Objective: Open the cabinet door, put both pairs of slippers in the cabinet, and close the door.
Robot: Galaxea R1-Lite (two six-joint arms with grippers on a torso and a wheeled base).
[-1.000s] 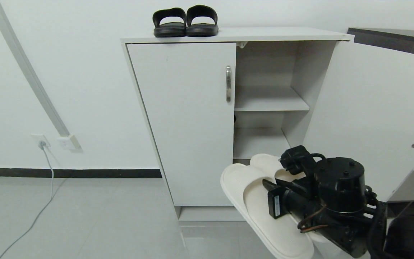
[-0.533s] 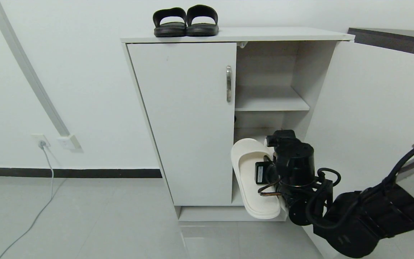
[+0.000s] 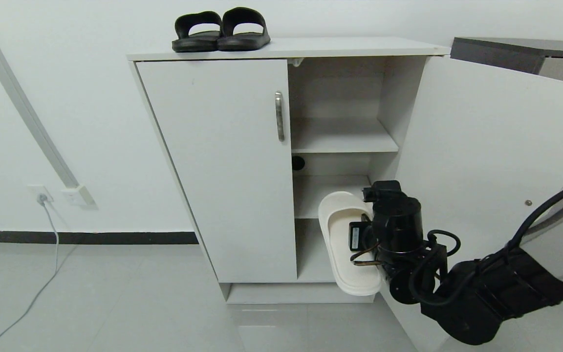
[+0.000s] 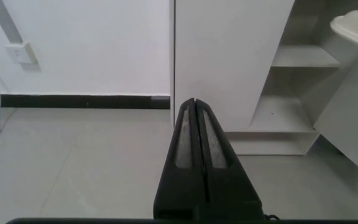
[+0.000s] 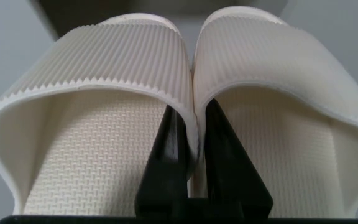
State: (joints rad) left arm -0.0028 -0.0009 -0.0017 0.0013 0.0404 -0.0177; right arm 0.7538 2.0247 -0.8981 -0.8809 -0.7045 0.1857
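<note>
While right gripper [image 5: 193, 124] pinches just the inner strap edges of the white pair [image 3: 345, 239], hung steeply at the open cabinet [image 3: 213, 161] before the middle shelf [image 3: 311, 198], a toe may snag the shelf lip and pull free; left gripper [image 4: 195, 109], fingers together, holds nothing.

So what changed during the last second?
The right gripper, shut on the white slippers, carried them forward to the cabinet opening. The head view also shifted. The black slippers stayed on top, the right door open, the left door shut.
</note>
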